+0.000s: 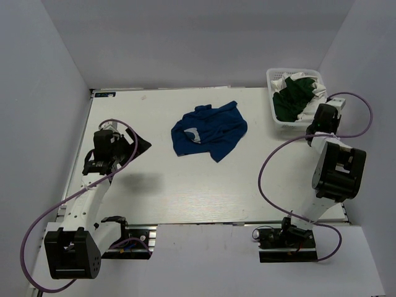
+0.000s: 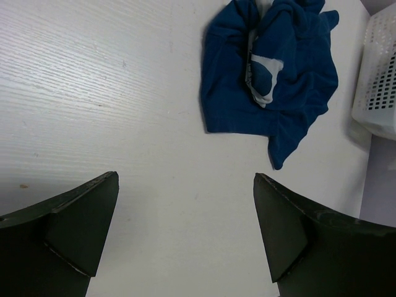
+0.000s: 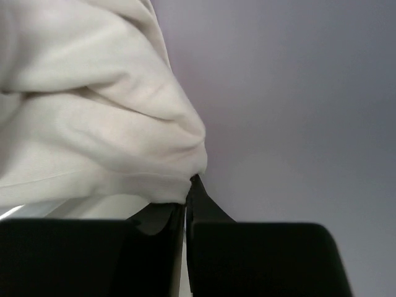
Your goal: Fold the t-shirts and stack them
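A crumpled royal blue t-shirt with a white graphic lies in the middle of the table; it also shows in the left wrist view. A dark green t-shirt and white t-shirts fill the white mesh basket at the back right. My right gripper is at the basket's near right side, shut on a white t-shirt. My left gripper is open and empty at the table's left, well short of the blue shirt.
The basket's mesh wall shows at the right edge of the left wrist view. Grey walls enclose the table on the left, back and right. Purple cables loop from both arms.
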### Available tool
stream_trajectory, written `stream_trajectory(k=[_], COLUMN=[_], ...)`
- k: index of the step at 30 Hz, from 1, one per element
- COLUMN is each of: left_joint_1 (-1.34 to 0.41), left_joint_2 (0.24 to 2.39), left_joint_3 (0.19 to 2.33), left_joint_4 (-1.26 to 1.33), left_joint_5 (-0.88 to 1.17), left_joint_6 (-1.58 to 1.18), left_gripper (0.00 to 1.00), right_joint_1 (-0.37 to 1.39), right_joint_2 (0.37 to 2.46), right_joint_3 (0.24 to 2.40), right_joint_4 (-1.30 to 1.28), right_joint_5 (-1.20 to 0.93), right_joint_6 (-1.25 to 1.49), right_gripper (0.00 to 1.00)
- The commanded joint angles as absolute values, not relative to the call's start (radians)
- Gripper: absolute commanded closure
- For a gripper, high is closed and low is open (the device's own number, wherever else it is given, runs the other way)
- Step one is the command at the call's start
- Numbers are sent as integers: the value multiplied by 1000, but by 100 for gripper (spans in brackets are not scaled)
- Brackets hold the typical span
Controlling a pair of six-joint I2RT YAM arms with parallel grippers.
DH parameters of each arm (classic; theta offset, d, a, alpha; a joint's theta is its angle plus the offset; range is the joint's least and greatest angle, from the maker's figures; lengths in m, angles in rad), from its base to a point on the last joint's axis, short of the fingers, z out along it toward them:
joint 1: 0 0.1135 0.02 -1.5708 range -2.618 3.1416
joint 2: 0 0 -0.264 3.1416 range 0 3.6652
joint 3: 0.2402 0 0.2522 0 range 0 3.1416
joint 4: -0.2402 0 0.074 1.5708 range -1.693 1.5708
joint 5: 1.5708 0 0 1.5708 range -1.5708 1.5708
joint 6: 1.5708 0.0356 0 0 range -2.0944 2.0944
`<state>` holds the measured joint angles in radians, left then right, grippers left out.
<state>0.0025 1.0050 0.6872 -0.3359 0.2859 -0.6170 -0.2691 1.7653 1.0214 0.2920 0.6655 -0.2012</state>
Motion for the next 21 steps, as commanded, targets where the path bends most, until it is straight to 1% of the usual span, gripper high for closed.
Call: stream_trajectory(k=[1, 3, 4, 6, 7, 8, 10, 11, 14, 17, 21], left_joint_1=[-2, -2, -2, -2, -2, -2, -2, -2, -2, -2, -2], left_joint_2=[971, 960, 960, 951, 951, 951, 951, 951, 986, 1024, 1063], left_joint_3=[730, 730, 721, 721, 721, 712, 712, 712, 703, 715, 747], left_joint_4=[-351, -351, -351, -351, -351, -342, -333, -333, -324, -324, -307], left_joint_5=[249, 249, 239, 239, 239, 239, 239, 239, 239, 229, 218], left_joint_6=[-604, -604, -604, -604, -604, -604, -604, -604, -614, -614, -614], left_gripper=[1, 1, 1, 1, 1, 1, 1, 1, 1, 1, 1], right_joint_1=[-270, -268, -270, -268, -264, -261, -255, -246, -221, -187, -172], right_joint_2=[1640, 1591, 1579, 1554, 1552, 1552, 1577, 1592, 1707, 1802, 1946], right_joint_3=[1077, 1100, 1115, 1135, 1156, 1173, 1236, 1253, 1345, 1451, 1483], right_joint_4=[339, 290, 276, 247, 241, 204, 184, 155, 121, 98, 66], right_joint_5=[576, 536, 447, 359, 339, 255, 192, 119, 31, 23, 11], right_joint_6=[-200, -181, -164, -152, -138, -114, -78, -54, -32, 26, 126], right_gripper=[100, 100, 100, 100, 100, 100, 100, 100, 100, 100, 100])
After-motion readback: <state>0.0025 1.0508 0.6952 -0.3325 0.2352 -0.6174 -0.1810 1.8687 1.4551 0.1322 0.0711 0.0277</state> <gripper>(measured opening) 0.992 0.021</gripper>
